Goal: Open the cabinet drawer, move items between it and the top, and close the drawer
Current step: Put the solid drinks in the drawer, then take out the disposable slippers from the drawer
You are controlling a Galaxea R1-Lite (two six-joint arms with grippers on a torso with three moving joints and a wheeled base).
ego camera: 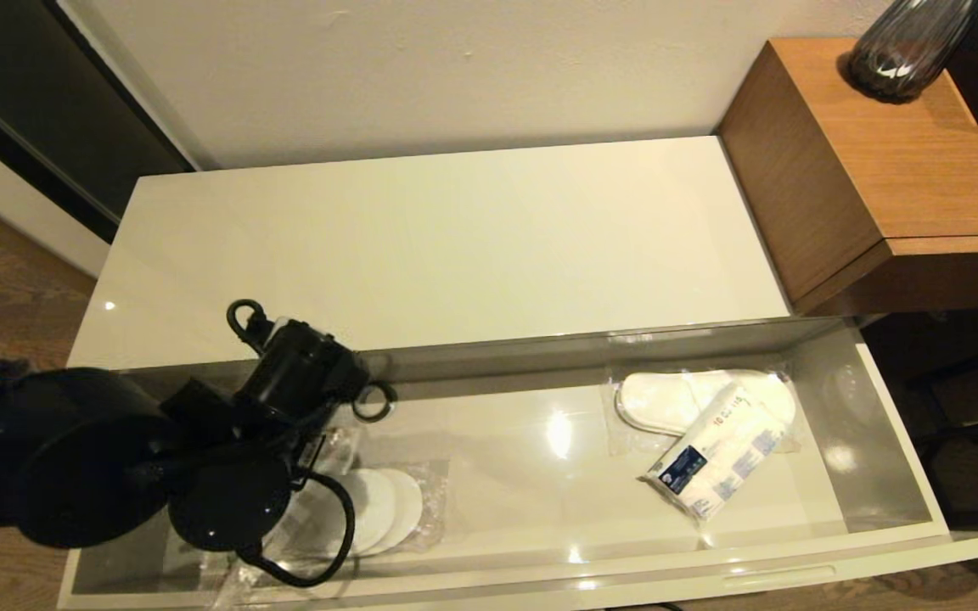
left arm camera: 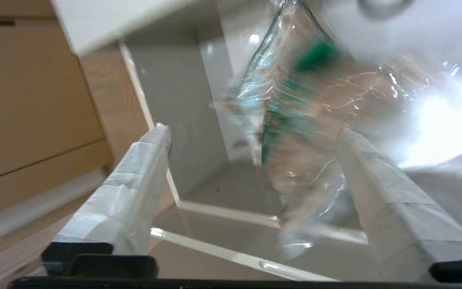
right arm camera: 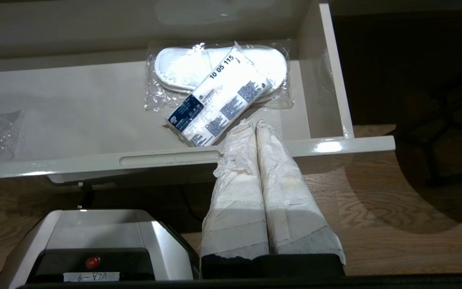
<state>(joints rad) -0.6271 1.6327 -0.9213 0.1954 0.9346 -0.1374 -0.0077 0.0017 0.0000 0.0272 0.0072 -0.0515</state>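
The drawer (ego camera: 879, 547) is pulled right out, its cream front toward the robot and the glossy top (ego camera: 446, 246) of the cabinet bare behind it. The left arm reaches down into the left end of the drawer, and in the left wrist view its gripper (left arm camera: 255, 148) has the two taped fingers (left arm camera: 134, 176) spread wide, with the clear bag of tan food (left arm camera: 315, 120), green label showing, sitting in the gap between them; whether either finger touches the plastic I cannot tell. Just beside that arm on the drawer floor lies a clear-wrapped pack of round white pads (ego camera: 387, 505). Over at the right end, more wrapped white slippers (ego camera: 667, 399) lie flat near the back wall, and the white tissue pack (ego camera: 718, 454) with its dark blue label rests tilted across them, one end on the slippers. The right gripper (right arm camera: 253, 126) hangs outside the drawer, just at its front edge beside the handle recess (right arm camera: 169, 158), fingers pressed together and holding nothing. A brown wooden block (ego camera: 888, 153) stands at the cabinet's right.
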